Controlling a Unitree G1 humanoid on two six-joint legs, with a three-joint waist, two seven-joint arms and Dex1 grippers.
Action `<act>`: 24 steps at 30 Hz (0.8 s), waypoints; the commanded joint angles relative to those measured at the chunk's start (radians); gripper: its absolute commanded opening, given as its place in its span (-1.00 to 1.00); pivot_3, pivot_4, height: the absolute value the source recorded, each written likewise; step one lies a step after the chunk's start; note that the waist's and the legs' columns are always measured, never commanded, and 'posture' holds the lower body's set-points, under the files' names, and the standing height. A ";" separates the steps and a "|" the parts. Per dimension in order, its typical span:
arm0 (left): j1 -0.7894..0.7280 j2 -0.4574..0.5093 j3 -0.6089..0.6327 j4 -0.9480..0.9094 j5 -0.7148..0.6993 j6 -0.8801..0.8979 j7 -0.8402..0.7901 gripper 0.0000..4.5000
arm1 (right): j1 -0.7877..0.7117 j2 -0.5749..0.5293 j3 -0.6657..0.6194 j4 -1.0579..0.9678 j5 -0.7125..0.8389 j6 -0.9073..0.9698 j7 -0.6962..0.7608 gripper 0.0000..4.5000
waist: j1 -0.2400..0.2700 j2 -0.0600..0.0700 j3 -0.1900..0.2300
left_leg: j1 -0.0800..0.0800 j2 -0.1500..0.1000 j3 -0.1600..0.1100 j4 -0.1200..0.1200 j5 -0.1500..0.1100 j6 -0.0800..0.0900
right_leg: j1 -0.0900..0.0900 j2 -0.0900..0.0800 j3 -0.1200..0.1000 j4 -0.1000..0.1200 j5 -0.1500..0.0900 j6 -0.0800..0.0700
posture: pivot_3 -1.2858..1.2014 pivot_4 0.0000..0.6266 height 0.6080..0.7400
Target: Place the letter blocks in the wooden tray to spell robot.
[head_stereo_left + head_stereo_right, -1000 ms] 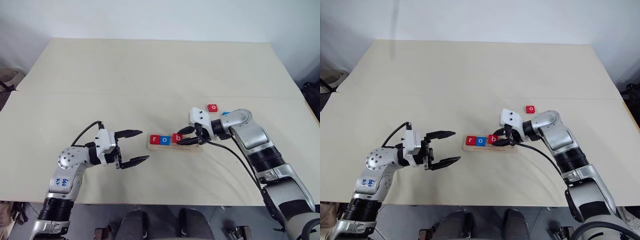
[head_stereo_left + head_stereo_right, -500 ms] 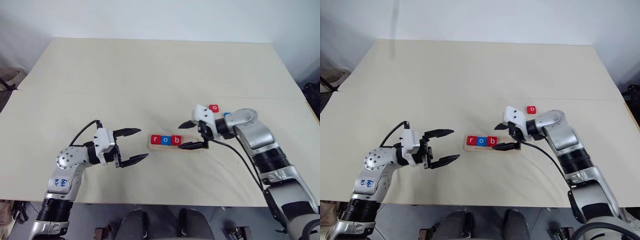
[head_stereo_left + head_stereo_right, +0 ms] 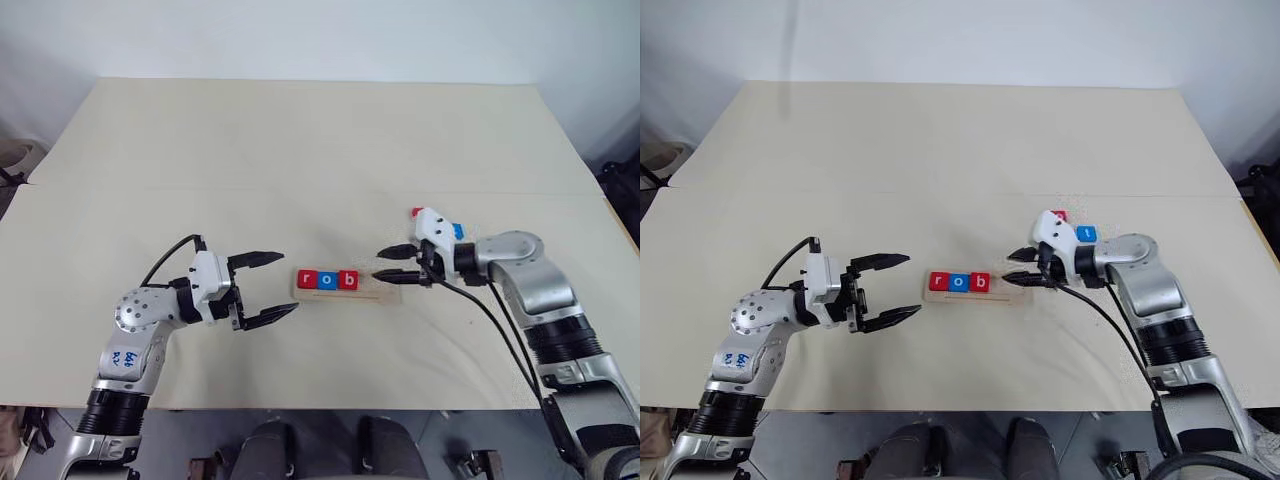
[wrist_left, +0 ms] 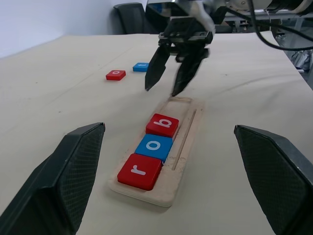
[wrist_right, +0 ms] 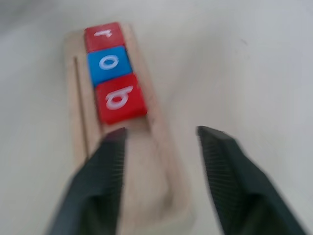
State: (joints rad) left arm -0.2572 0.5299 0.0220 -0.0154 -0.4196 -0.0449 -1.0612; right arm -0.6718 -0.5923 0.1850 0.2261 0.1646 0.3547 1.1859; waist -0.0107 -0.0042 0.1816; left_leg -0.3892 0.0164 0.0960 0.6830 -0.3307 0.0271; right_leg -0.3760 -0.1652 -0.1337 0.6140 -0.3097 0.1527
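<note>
My work surface is a broad table point(image 3: 300, 150) with a pale beige top. A straight seam point(image 3: 250, 188) crosses it from side to side, dividing a far panel from a near panel. Behind the table stands a plain white wall point(image 3: 320, 35). In my left wrist view, a dark office chair point(image 4: 131, 13) stands beyond the far end of the table.

Three letter blocks point(image 3: 328, 280) sit in the wooden tray's point(image 3: 385, 293) left part.
</note>
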 commanded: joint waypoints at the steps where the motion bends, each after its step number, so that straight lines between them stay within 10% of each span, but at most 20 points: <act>1: 0.002 0.006 0.012 -0.010 0.002 -0.012 0.000 1.00 | -0.034 0.019 0.013 0.029 -0.016 -0.051 0.000 -0.63 | 0.000 0.000 0.000 | 0.000 0.000 0.000 0.000 0.000 0.000 | 0.000 0.000 0.000 0.000 0.000 0.000 | 0.03 -0.52 1.00; 4: 0.007 0.006 0.013 -0.015 0.002 -0.012 0.003 1.00 | -0.043 0.033 0.037 0.047 -0.024 -0.062 0.014 -0.98 | 0.005 0.000 0.000 | 0.000 0.000 0.000 0.000 0.000 0.000 | 0.000 0.000 0.000 0.000 0.000 0.000 | 0.03 -0.52 1.00; 16: 0.018 0.001 0.011 -0.027 0.003 -0.012 0.020 1.00 | -0.031 0.034 0.057 0.024 -0.020 -0.067 0.041 -0.98 | 0.005 0.000 0.000 | 0.000 0.000 0.000 0.000 0.000 0.000 | 0.000 0.000 0.000 0.000 0.000 0.000 | 0.03 -0.52 1.00; 24: 0.034 0.011 0.013 -0.033 -0.006 -0.007 0.010 1.00 | 0.101 -0.092 -0.148 -0.137 0.093 -0.034 0.009 -0.98 | 0.014 0.000 0.000 | -0.001 0.000 -0.001 0.000 0.000 0.000 | 0.001 0.000 -0.001 -0.001 0.000 0.000 | 0.03 -0.52 1.00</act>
State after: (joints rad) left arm -0.2235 0.5318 0.0223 -0.0244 -0.4198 -0.0440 -1.0431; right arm -0.6047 -0.6610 0.1050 0.1490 0.2173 0.3090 1.2181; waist 0.0037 -0.0043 0.1816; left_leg -0.3903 0.0158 0.0945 0.6831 -0.3307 0.0272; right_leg -0.3754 -0.1656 -0.1346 0.6126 -0.3096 0.1528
